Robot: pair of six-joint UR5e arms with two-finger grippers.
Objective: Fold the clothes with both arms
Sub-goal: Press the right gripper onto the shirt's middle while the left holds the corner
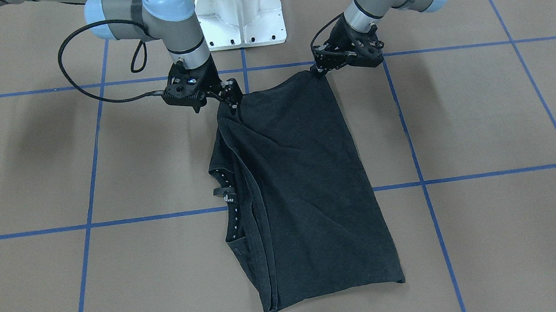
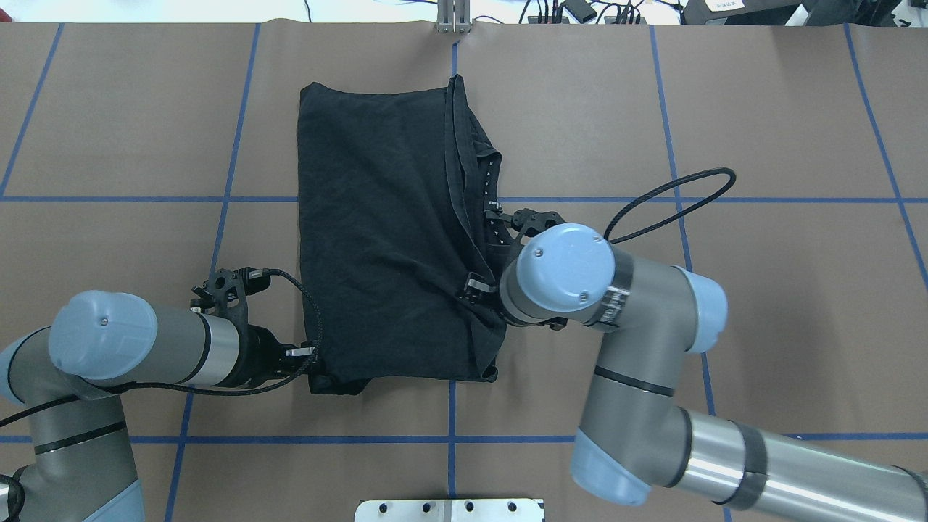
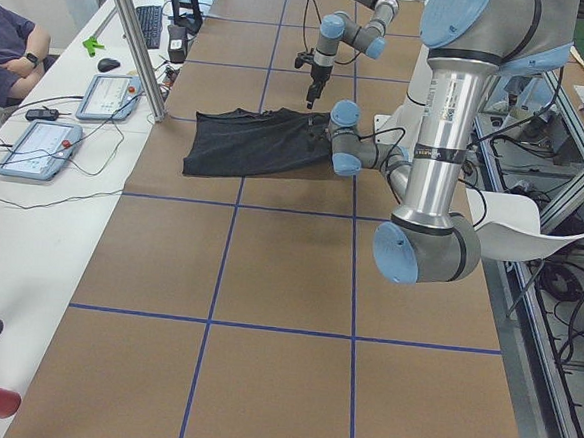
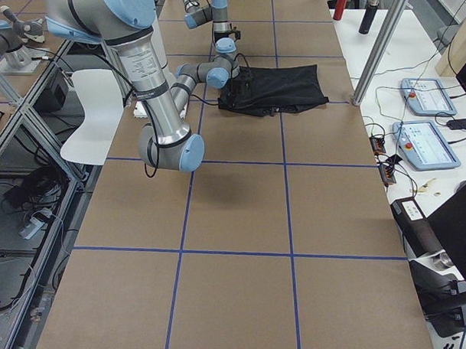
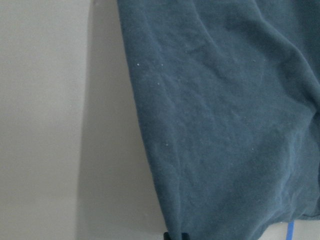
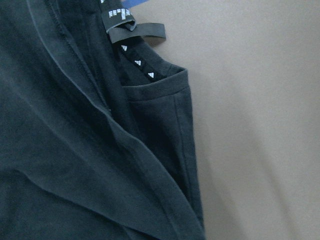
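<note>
The black T-shirt [image 1: 301, 184] lies folded lengthwise on the brown table, its print hidden. The white-dotted neck tag [image 1: 224, 191] shows at its edge on the robot's right side, also in the right wrist view [image 6: 122, 22]. My left gripper [image 1: 319, 69] is shut on the shirt's corner nearest the robot base, also in the overhead view [image 2: 310, 357]. My right gripper [image 1: 233, 99] is open at the other near corner, where the cloth bunches into folds [image 2: 473, 288]. The left wrist view shows the shirt's side edge [image 5: 225, 125] on the table.
The white pedestal base [image 1: 239, 12] stands just behind the two grippers. Blue tape lines [image 1: 88, 194] cross the table. A side table with tablets [image 3: 41, 146], a metal post [image 3: 134, 43] and a seated person lies beyond the shirt's far end.
</note>
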